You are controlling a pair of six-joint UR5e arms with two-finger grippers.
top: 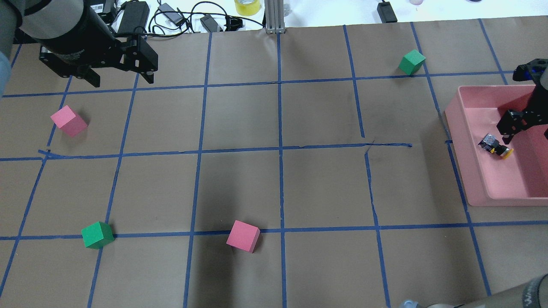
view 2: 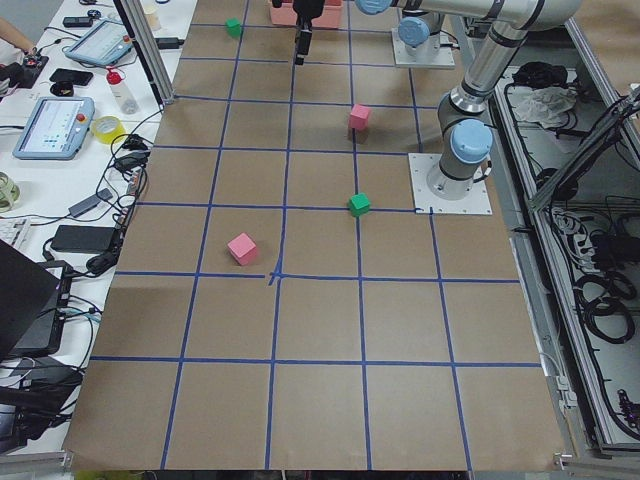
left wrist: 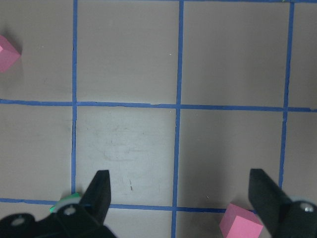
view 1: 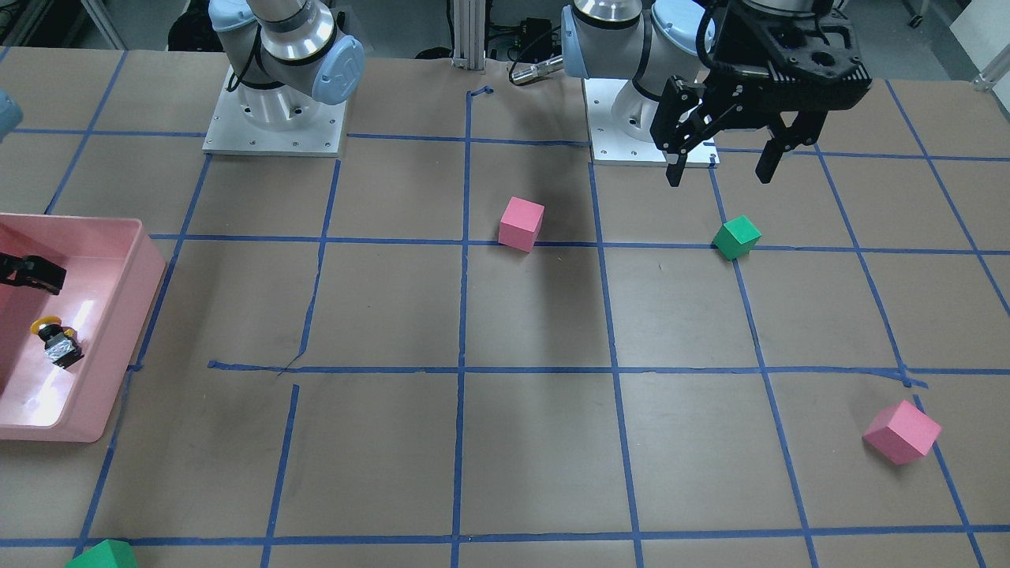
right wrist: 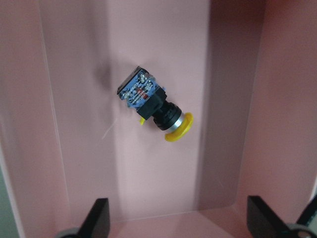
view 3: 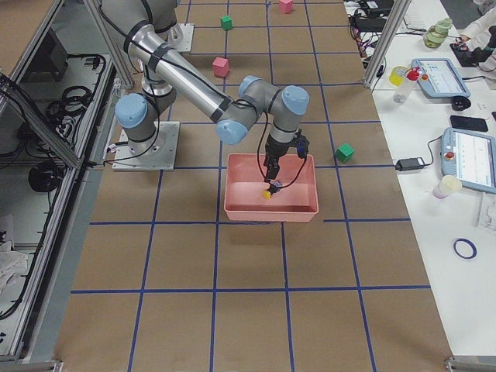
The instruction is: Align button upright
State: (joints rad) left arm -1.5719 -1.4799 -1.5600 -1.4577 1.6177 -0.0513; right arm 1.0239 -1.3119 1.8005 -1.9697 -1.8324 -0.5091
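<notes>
Fingertips of the right gripper [right wrist: 178, 218] spread wide, empty, hovering above the button [right wrist: 152, 104], which lies on its side on the floor of the pink bin [right wrist: 233, 64]. Risk: round yellow cap rolls or skids on slick plastic when pinched, or a finger strikes the bin wall. Left gripper [view 1: 727, 166] also open, idle, well apart.

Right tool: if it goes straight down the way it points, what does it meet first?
Probably the pink bin floor: the open right tool hangs over it, the button lying just ahead of that line.
</notes>
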